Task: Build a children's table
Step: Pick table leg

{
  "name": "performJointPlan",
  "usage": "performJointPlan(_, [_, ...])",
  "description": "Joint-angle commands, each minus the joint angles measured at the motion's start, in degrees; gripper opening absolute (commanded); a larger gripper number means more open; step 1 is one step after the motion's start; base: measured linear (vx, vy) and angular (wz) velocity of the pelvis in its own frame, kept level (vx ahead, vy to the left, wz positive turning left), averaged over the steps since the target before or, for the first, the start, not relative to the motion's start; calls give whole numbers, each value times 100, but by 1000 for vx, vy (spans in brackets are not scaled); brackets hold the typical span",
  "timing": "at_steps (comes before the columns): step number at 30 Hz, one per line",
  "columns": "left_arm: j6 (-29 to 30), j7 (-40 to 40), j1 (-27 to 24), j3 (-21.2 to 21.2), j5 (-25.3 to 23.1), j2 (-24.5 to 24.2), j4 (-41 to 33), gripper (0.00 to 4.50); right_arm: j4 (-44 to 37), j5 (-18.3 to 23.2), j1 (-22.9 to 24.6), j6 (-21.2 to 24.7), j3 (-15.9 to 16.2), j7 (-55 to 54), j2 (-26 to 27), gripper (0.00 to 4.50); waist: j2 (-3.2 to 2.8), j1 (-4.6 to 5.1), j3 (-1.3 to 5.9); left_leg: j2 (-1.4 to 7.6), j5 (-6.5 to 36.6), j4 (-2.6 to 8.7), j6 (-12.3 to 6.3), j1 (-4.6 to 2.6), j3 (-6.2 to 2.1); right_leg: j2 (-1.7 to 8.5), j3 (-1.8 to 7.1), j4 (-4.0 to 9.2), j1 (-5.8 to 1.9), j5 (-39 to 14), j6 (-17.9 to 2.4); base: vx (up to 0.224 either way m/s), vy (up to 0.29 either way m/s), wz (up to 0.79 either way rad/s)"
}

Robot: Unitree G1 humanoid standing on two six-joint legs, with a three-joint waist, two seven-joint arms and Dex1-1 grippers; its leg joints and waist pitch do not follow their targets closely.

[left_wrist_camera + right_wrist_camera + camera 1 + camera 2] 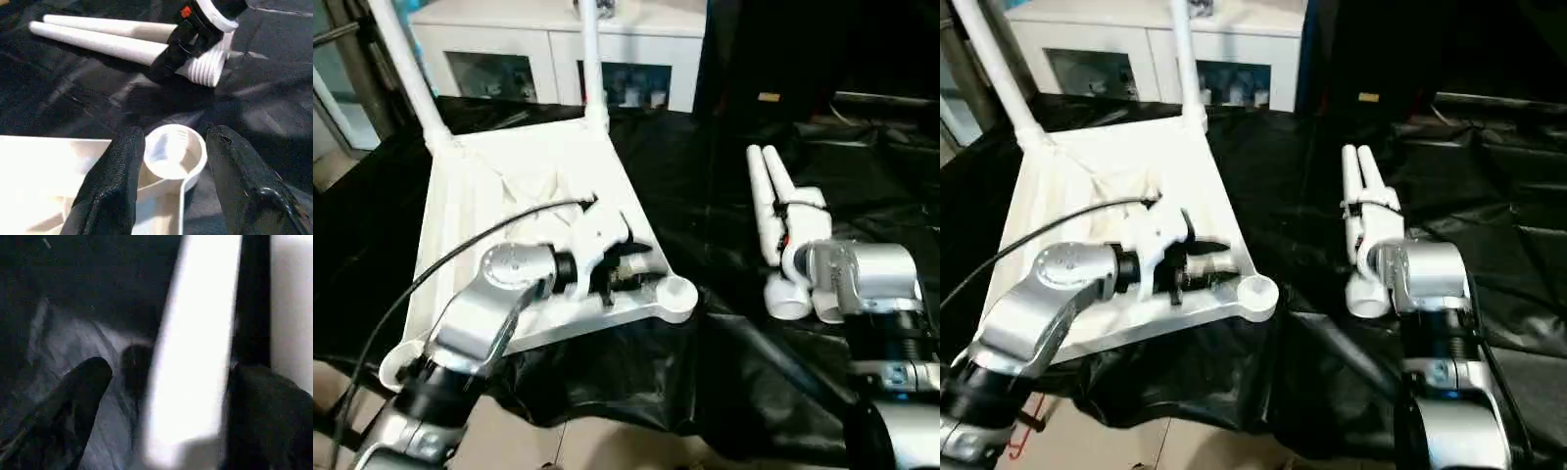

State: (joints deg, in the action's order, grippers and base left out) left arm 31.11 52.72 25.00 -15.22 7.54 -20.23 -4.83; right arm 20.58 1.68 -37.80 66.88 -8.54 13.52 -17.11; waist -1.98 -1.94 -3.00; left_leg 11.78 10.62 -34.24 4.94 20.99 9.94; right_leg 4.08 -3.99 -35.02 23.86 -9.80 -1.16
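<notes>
The white tabletop (509, 186) lies underside up on the black cloth. Two white legs (590, 59) stand upright in its far corner sockets. My left gripper (628, 266) is open at the near right corner socket (173, 152), one black finger (117, 171) on each side of it with gaps between. Two loose legs (771, 201) lie side by side to the right, threaded ends toward me. Over their near ends my right gripper (168, 369) stands open, with one leg (195, 342) lying between its spread fingers.
A white glass-fronted cabinet (558, 49) stands behind the table. The black cloth (705, 196) hangs over the front edge, with floor (558, 441) below. A black cable (460, 250) arches over my left forearm.
</notes>
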Motion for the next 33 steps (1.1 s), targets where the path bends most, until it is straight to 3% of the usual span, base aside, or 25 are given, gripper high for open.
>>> performJointPlan(1, [-49, -3, 53, -34, -38, -55, -72, 234, 176, 33, -85, 94, -84, -54, -29, 450, 69, -6, 388, 29, 733, 341, -14, -24, 19, 265, 249, 425, -371, -1352, -951, 0, 0, 0])
performJointPlan(10, [65, 55, 88, -49, 86, -148, -153, 239, 528, 130, -149, 53, -167, -123, -30, 370, 73, -12, 381, 29, 802, 343, 9, -36, 19, 268, 239, 449, -359, -1578, -867, 0, 0, 0])
performJointPlan(23, [110, 309, 174, -55, 246, -332, -57, 239, 1016, 338, -302, -243, -776, -400, 32, 260, 72, -6, 383, 17, 917, 338, 49, -46, 24, 265, 228, 464, -346, -1745, -835, 0, 0, 0])
performJointPlan(24, [54, 239, 197, -16, 227, -300, 7, 239, 994, 362, -298, -318, -878, -462, 44, 238, 53, -1, 378, 14, 960, 337, 63, -50, 26, 258, 224, 477, -338, -1785, -828, 0, 0, 0])
performJointPlan(27, [-50, -78, 309, 124, 168, -124, 250, 239, 991, 420, -275, -367, -1017, -536, 60, 226, 58, -6, 388, 13, 980, 334, 78, -63, 23, 253, 221, 475, -338, -1797, -815, 0, 0, 0])
performJointPlan(28, [-71, -199, 359, 163, 133, -69, 340, 239, 989, 449, -265, -395, -1073, -564, 72, 215, 30, -4, 383, 3, 1019, 328, 86, -75, 32, 240, 225, 490, -324, -1756, -828, 0, 0, 0])
performJointPlan(29, [-94, -387, 452, 224, 78, 16, 490, 239, 982, 509, -253, -466, -1158, -573, 87, 205, 44, 6, 384, 0, 1043, 337, 77, -46, 18, 246, 213, 486, -357, -1763, -829, 0, 0, 0])
performJointPlan(31, [-136, -732, 634, 373, 16, 187, 755, 239, 870, 670, -194, -686, -1294, -492, 130, 199, 42, -7, 388, -3, 1129, 323, 74, -82, 26, 245, 209, 516, -330, -1877, -775, 0, 0, 0])
performJointPlan(32, [-126, -894, 723, 456, 9, 269, 872, 239, 798, 759, -167, -779, -1356, -424, 156, 197, 62, 2, 397, -7, 1071, 328, 55, -45, 16, 249, 203, 498, -369, -1837, -758, 0, 0, 0])
performJointPlan(33, [-34, -1271, 942, 690, 65, 489, 1139, 239, 550, 1031, -80, -1129, -1524, -175, 265, 194, 58, -8, 401, -10, 1029, 323, 26, -48, 20, 247, 200, 510, -361, -1823, -736, 0, 0, 0])
